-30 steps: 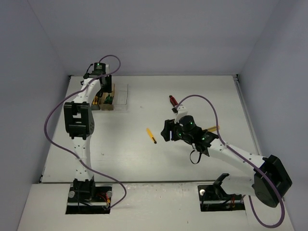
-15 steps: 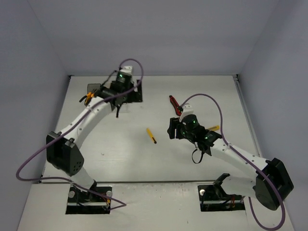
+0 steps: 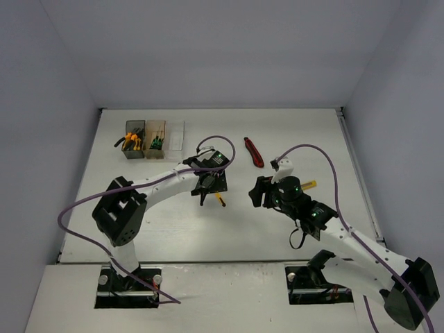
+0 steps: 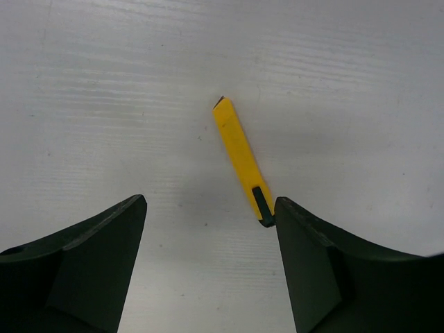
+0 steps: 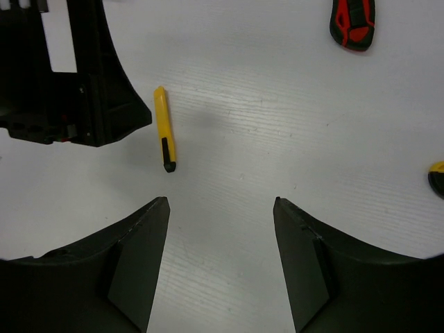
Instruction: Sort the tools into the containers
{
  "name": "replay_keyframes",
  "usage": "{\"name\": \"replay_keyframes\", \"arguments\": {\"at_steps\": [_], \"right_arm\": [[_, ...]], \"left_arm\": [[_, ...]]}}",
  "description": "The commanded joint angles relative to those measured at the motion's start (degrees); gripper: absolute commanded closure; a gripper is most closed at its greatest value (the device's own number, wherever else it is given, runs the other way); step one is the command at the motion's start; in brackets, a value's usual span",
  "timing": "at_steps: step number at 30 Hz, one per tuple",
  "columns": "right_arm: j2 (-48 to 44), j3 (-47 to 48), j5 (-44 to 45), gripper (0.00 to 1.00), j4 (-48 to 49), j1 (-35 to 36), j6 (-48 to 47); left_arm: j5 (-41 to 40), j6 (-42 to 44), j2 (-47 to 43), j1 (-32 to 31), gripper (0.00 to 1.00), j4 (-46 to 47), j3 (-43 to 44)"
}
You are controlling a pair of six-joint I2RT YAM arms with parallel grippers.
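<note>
A yellow utility knife lies flat in the middle of the table, also seen as the knife and the knife. My left gripper hovers over it, open, with the knife's dark end close to the right finger. From above, the left gripper partly covers the knife. My right gripper is open and empty, a little right of the knife, at right gripper. The dark grey bin, amber bin and clear bin stand at the back left, the first two holding tools.
A red-handled tool lies behind the right gripper, also seen as the red tool. A yellow-handled tool lies right of the right gripper, its end showing as the yellow handle. The left arm's wrist is close on the right gripper's left.
The left arm has swung from the bins at the back left to the table's middle, above the yellow knife, and its jaws have opened. The right arm drew back slightly toward the near side.
</note>
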Motion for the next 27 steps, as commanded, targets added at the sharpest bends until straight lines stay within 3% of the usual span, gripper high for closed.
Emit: {"name": "replay_keyframes", "arguments": {"at_steps": [1,14,18,23,27], "right_arm": [[-4.02,-1.10,-0.27,0.41,1.40,-0.49,1.48],[-7.27,-3.80,-0.34,0.41,0.44,-0.58,2.15],[-7.52,-3.90,-0.11,0.41,0.44,-0.54,1.93],[-7.48,-3.90,0.35,0.41,0.44,-0.58,1.97],[-7.12,-3.64,1.03,0.41,0.35,-0.58,1.89]], "left_arm": [[-2.25,-5.77,2.28,-0.86,0.34,1.15,3.39],[-1.55,-8.39,8.10,-1.42,0.52,1.01,5.07],[-1.31,-8.55,8.20,-1.42,0.65,0.95,4.06],[-1.97,-7.53,7.46,-1.09,0.91,0.74,2.60],[-2.85,-3.76,5.31,0.56,0.98,0.03,3.20]]}}
